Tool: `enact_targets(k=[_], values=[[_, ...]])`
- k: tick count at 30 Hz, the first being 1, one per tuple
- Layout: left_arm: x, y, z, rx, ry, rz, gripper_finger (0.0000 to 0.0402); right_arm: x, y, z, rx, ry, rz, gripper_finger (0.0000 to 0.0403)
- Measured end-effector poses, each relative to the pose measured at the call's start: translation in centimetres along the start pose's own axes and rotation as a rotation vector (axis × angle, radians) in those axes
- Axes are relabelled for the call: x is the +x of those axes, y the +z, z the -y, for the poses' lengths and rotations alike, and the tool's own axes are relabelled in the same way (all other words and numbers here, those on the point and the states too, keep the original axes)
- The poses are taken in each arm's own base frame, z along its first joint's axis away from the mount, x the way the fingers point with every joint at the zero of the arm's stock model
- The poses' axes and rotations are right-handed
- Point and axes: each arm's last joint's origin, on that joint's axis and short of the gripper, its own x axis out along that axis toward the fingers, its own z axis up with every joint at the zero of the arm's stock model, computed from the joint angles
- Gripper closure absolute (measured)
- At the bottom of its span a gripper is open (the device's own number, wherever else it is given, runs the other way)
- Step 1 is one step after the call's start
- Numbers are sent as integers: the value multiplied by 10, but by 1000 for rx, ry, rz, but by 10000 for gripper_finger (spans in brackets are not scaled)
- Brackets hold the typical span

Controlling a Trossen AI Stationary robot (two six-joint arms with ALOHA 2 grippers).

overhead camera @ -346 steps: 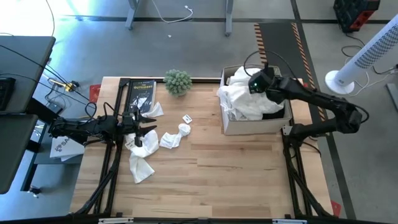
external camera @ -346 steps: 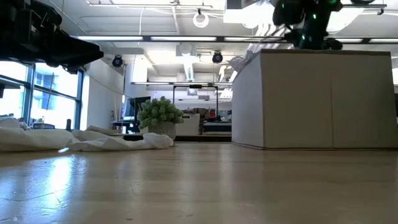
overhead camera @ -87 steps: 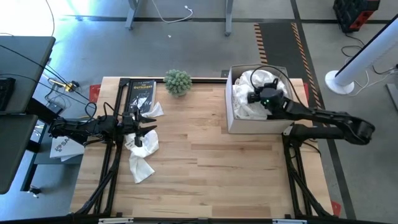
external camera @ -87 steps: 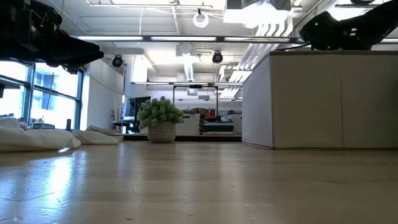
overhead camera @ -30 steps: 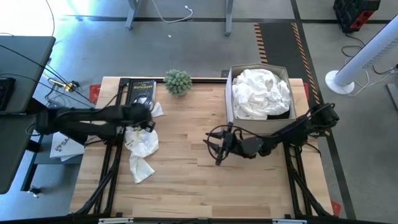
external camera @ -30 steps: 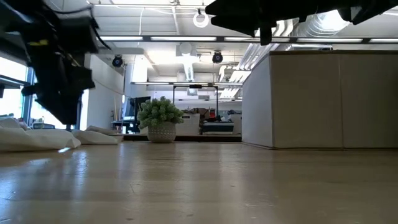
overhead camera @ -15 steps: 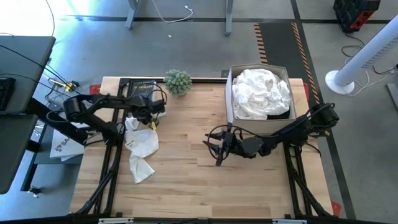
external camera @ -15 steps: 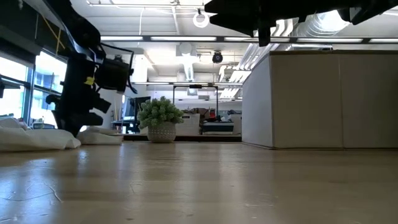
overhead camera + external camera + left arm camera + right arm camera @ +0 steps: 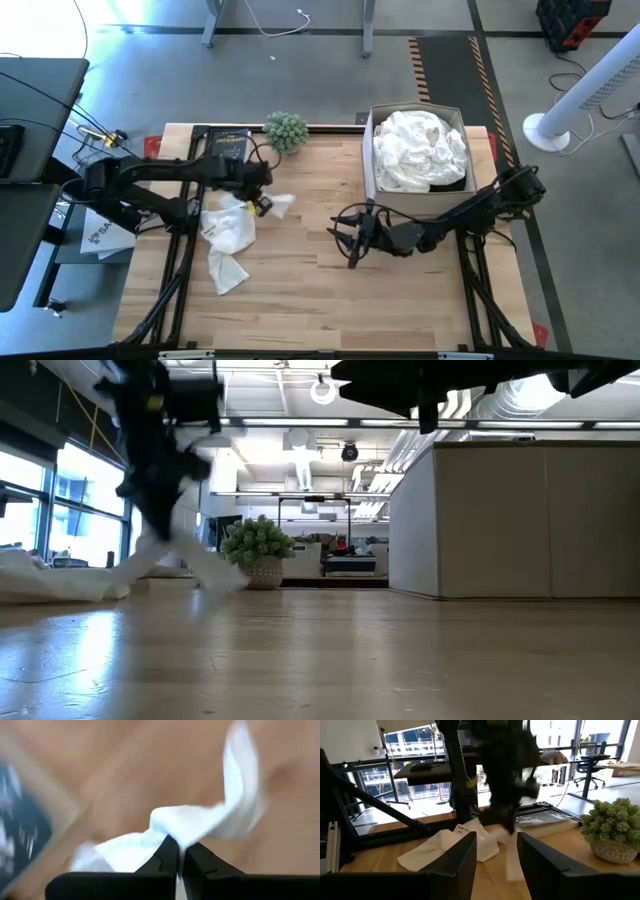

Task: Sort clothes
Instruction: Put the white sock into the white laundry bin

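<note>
High view: a white garment point(image 9: 276, 205) hangs clamped in the left tool point(image 9: 257, 197) just above the table point(image 9: 330, 290), beside the loose white clothes point(image 9: 226, 240) that lie near the table's left edge next to the black book point(image 9: 226, 148). A heap of white laundry point(image 9: 425, 148) fills the white box point(image 9: 371, 185) at the right rear, so the sorting appears well advanced, with the lifted piece and the small pile left to move. The right tool point(image 9: 343, 232) waits with fingers spread over the table's middle, holding nothing, and the plant point(image 9: 286, 131) stands at the rear edge.
</note>
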Motion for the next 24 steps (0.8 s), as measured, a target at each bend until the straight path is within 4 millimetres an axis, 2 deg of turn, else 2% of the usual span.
enact_targets(k=[8,11,14,16,19,24], values=[[-103,71,48,195,-97,450,400,-28,3,-26,-49,-55,9,264],[-131,103,62,279,-125,625,401,-37,2,-35,-63,-82,4,264],[-150,136,71,316,-130,783,401,-43,-1,-39,-51,-104,-11,264],[-154,156,76,349,-132,866,401,-46,-2,-41,-39,-111,-16,264],[-144,183,85,378,-143,944,401,-46,-4,-41,-38,-119,-23,264],[-103,222,100,444,-229,1048,401,-46,-3,-41,-30,-131,-20,264]])
